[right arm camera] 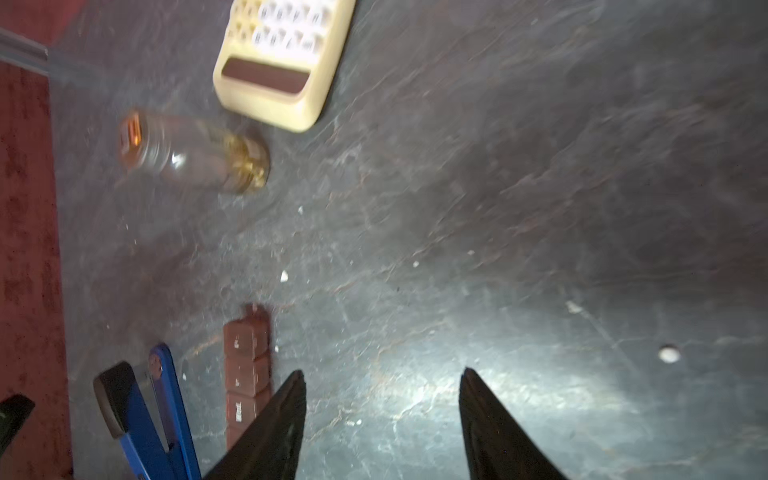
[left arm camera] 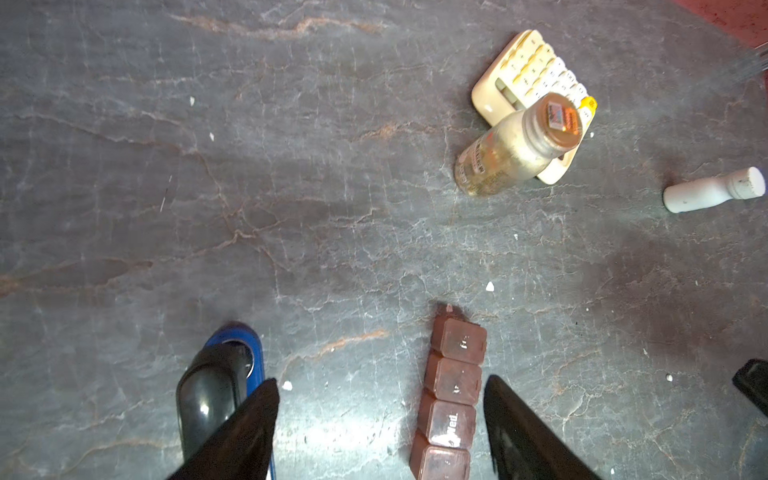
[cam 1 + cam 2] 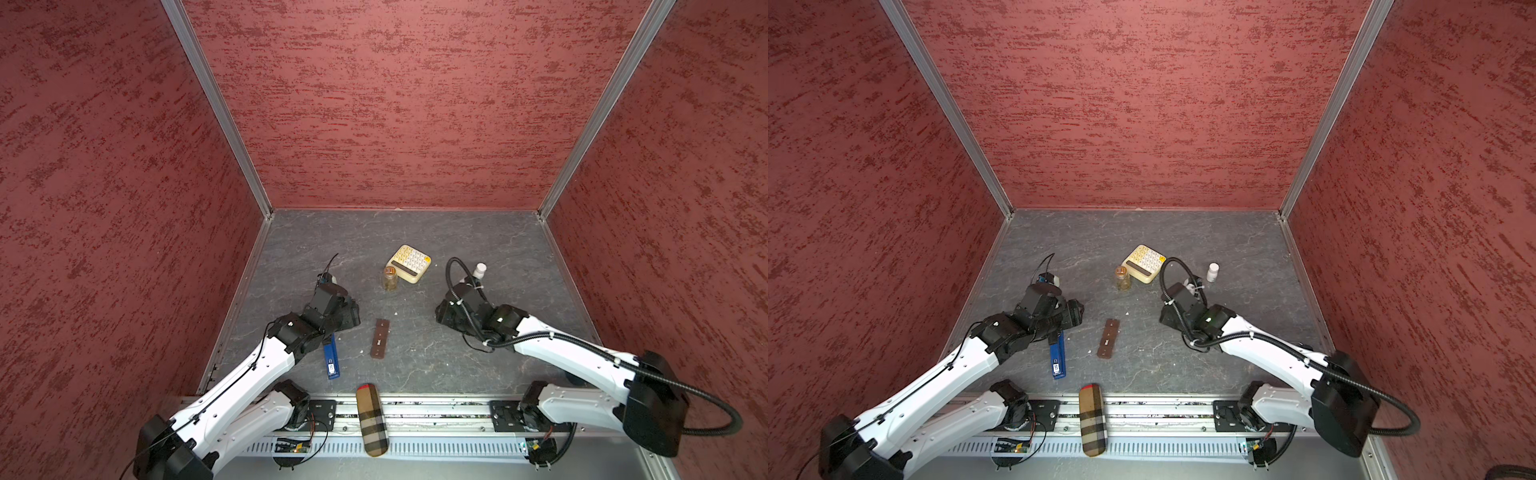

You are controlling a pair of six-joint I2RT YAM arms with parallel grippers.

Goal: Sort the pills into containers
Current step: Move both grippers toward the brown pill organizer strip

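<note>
Spread wide and gripping nothing, the left gripper (image 2: 382,380) is hovering over the dark table (image 2: 124,208). The containers (image 2: 455,382), one brown strip of lidded compartments, are lying flat in the gap between its fingers, nearer one finger than the other. The right gripper (image 1: 383,370) is likewise hanging open and empty, and from it the strip is sitting off to one side, past one fingertip and apart from it. Every lid in view is looking shut, so I am judging the sorting as barely begun. The pills (image 2: 490,286) are lying loose on the table, one just off the strip's far end and another pill (image 1: 669,354) near the right gripper. Lids are waiting to be opened and pieces to be gathered. Farther out, an amber bottle (image 2: 511,153), a calculator (image 2: 532,79) and a small white bottle (image 2: 710,191) are sitting idle.
</note>
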